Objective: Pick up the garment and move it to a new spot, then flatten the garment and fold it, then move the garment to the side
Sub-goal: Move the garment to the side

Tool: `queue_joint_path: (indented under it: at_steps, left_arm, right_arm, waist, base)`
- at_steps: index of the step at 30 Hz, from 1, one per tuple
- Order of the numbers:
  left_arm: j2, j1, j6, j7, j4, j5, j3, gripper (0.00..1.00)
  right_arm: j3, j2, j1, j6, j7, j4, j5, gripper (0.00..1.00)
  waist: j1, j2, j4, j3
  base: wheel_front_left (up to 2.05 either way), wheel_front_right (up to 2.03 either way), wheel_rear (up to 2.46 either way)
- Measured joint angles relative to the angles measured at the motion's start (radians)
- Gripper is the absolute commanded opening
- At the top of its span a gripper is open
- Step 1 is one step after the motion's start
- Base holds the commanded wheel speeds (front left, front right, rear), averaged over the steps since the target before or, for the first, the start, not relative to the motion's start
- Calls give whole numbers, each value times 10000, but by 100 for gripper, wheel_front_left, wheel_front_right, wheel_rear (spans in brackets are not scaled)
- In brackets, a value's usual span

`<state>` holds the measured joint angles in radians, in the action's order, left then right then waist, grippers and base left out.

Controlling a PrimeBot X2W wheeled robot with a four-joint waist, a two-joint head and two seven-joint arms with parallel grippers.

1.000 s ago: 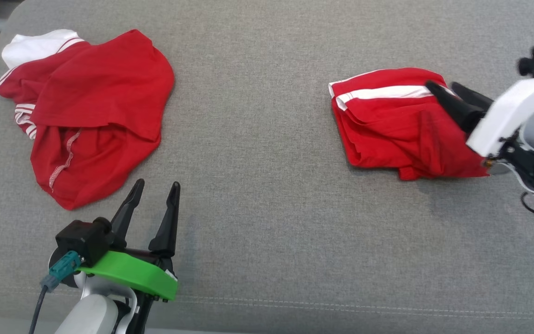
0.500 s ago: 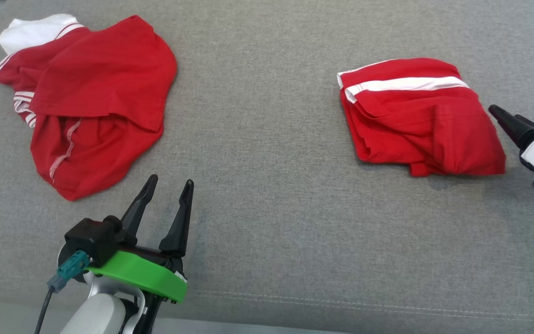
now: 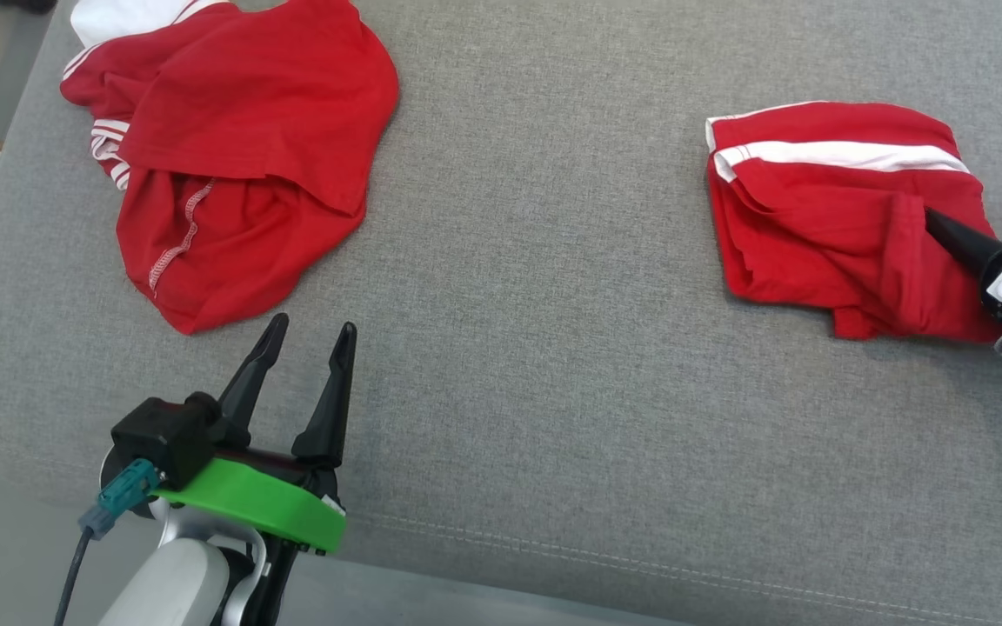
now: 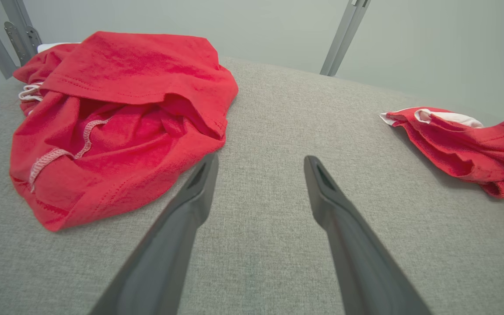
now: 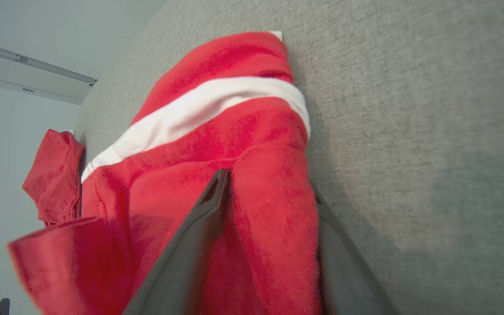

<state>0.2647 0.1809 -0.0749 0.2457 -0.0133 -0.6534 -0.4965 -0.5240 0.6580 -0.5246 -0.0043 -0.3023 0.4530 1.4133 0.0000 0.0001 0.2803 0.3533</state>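
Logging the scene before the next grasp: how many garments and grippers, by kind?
Red garments: 2, the crumpled red garment and the folded red garment.
Grippers: 2, the left gripper and the right gripper.
Total: 4.

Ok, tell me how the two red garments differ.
The left garment lies rumpled and spread wide; the right garment is folded compact. The right garment has the right hand straddling a fold; the left garment lies apart from the open left hand. Both are red with white trim.
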Motion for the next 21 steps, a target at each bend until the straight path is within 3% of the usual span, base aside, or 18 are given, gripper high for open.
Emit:
queue_joint_path:
  at_steps: [4,7,16,21]
  left_arm:
    - [35,-1,-6,2,104,0,148,100]
    - [73,-1,-23,2,184,90,230,100]
    - [362,-6,-132,4,477,272,472,100]
    - [543,-12,-134,-79,619,351,546,100]
  right_arm:
    - [98,56,-210,148,-169,-23,73,0]
    - [242,453,-448,136,-221,94,27,0]
    - [560,2284,-857,-391,-245,616,-767,0]
    - [594,2984,-968,-654,-236,926,-1260,0]
  waist:
    - [0,0,37,120]
    - [0,0,-32,186]
    - [0,0,-477,437]
    - [0,0,-763,671]
  base:
    - [0,0,0]
    - [0,0,0]
    - [0,0,0]
    - [0,0,0]
